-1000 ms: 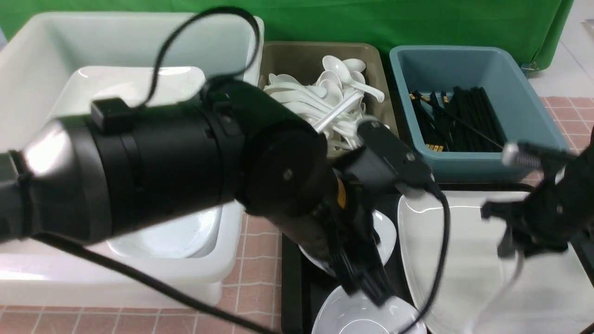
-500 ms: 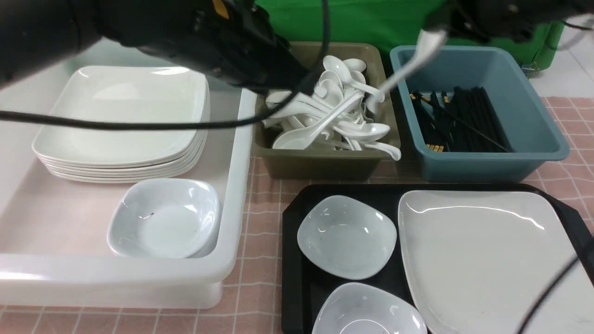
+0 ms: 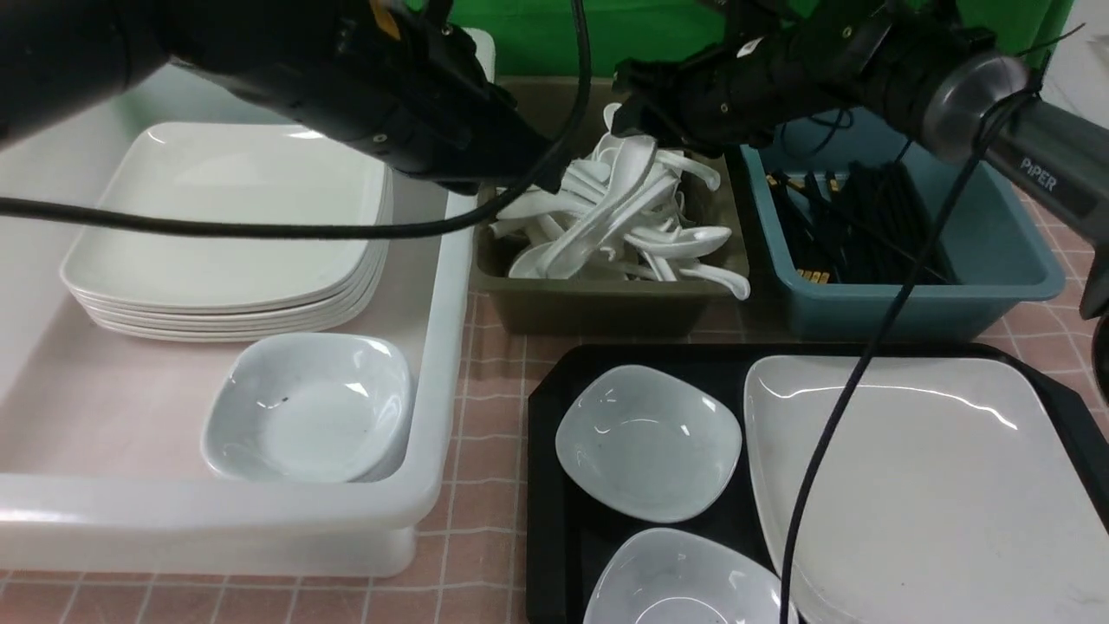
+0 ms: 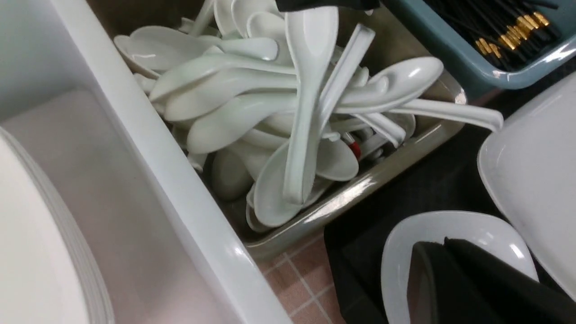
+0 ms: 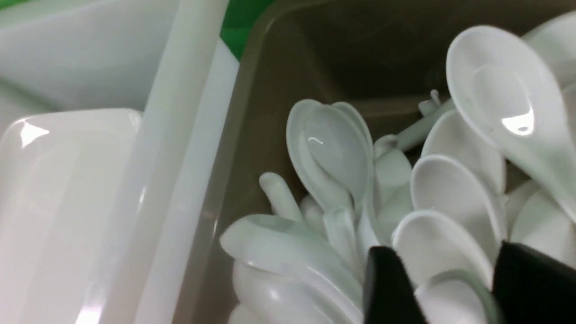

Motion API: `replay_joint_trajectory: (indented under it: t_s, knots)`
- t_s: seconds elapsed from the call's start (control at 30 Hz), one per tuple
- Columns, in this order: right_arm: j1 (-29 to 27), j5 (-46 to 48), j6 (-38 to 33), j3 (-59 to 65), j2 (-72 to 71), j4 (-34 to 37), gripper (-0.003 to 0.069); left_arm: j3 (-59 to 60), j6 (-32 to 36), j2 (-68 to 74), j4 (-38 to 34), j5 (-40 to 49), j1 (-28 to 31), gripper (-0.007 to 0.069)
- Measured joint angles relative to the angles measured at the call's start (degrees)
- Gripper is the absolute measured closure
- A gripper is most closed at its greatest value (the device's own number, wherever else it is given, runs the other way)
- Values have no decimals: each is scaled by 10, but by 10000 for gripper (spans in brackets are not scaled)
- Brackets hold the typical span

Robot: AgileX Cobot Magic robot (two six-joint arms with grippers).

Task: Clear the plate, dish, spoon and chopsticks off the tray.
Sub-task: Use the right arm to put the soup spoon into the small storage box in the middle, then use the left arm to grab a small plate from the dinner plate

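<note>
Over the olive bin (image 3: pixel 598 312), the right fingers (image 5: pixel 387 288) are opening at the spoon's bowl. The left fingers (image 4: pixel 472 283), near that bin, are clenched and empty.

Bright, even light is thrown from above, as is shown by white glare streaks on the plate (image 3: pixel 918 485) and pinpoint highlights on the spoon pile (image 3: pixel 606 225). Only soft, faint shadows are cast on the counter (image 3: pixel 494 381). The front view is rendered sharp, though the near left arm (image 3: pixel 260 61) is lost in darkness. In the right wrist view everything is softened and the right end effector (image 5: pixel 445 256) is seemingly out of focus. In the left wrist view the spoon (image 4: pixel 306 112) is smeared slightly at its handle tip
</note>
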Motion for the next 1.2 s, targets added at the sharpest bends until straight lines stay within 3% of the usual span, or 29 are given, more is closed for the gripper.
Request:
replay_joint_trajectory:
  t_s: [0.07,0.13,0.27,0.37,0.43,0.5,0.57,0.67,0.9,1.03,1.07,1.2]
  knots:
    - [-1,12,-8,-4,-7,-4,137,0,5,0,-14,10,0,628]
    - [-4,46,-13,-4,-21,-27,103,-1,9,0,-30,22,0,628]
    - [-20,147,-21,-4,-73,-83,113,-1,36,0,-64,57,-5,628]
    - [-48,293,-67,-4,-150,-112,289,-1,59,0,-86,84,-33,628]
    - [-65,378,-95,6,-207,-121,515,-2,67,5,-88,111,-68,628]
    - [-75,379,-105,38,-258,-124,600,-2,67,15,-89,142,-104,628]
    - [-78,379,-107,72,-289,-126,623,1,64,25,-89,161,-126,628]
    - [-82,378,-118,222,-386,-127,629,18,45,54,-89,187,-165,627]
    - [-49,331,-155,504,-586,-125,629,26,36,117,-89,178,-182,595]
    - [-30,257,-174,668,-716,-116,629,26,0,164,-44,158,-182,463]
    - [-30,255,-174,677,-720,-115,629,26,-5,167,-38,157,-182,456]
    - [-30,240,-177,722,-783,-114,629,26,-31,198,3,154,-181,311]
